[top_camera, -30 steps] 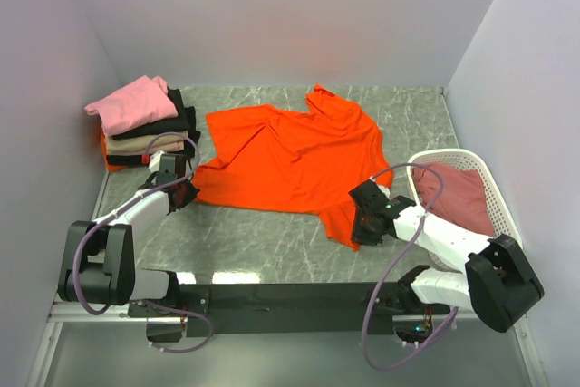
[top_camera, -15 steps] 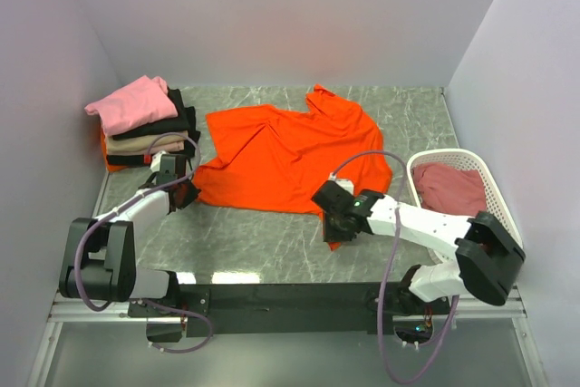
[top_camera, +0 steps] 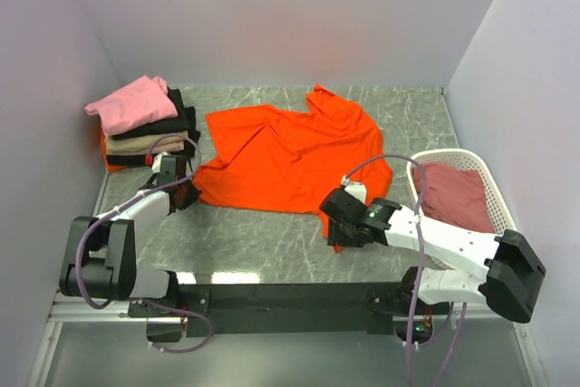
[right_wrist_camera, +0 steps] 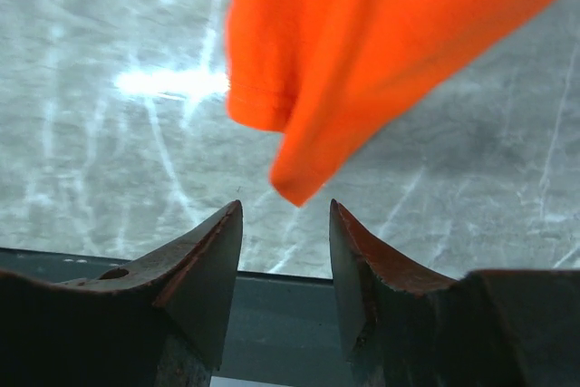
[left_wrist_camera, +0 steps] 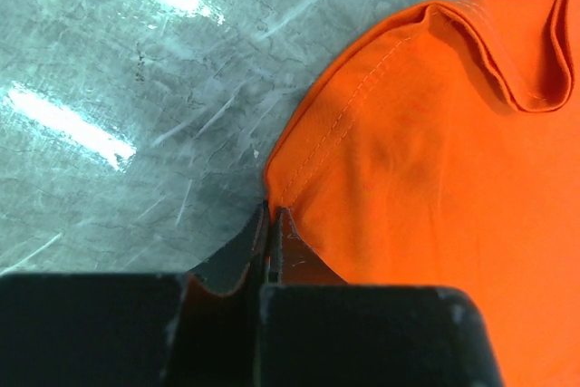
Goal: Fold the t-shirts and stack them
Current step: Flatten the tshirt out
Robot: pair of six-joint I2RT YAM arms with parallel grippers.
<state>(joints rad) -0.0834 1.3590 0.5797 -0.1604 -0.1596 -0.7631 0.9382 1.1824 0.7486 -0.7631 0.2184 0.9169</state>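
Table [top_camera: 263, 242], one, grey marbled, walled on the left, rear and right; bare surface shows as a band along the near edge and in the rear right corner.

Orange t-shirt [top_camera: 290, 156], one, the largest cloth item, spread mostly flat mid-table with its collar toward the right. Its right corner is folded into a narrow flap that reaches toward the near edge.

Arms, two, both reaching in from the near edge.

Basket [top_camera: 494, 189], one, white lattice, against the right wall, holding one crumpled rose-red t-shirt [top_camera: 458, 197].

Stack of folded t-shirts [top_camera: 145, 129], one, in the rear left corner, well apart from the basket: pink on top, black and beige layers below. The exact number of layers cannot be told.

Left gripper [top_camera: 188, 189], at the orange shirt's left corner just in front of the stack. In the left wrist view its jaws are pressed together on the hemmed edge [left_wrist_camera: 270, 224].

Right gripper [top_camera: 335, 224], at the flap near the table's front. In the right wrist view its jaws stand apart [right_wrist_camera: 285, 210], with the cloth tip hanging just ahead of the gap and nothing gripped.
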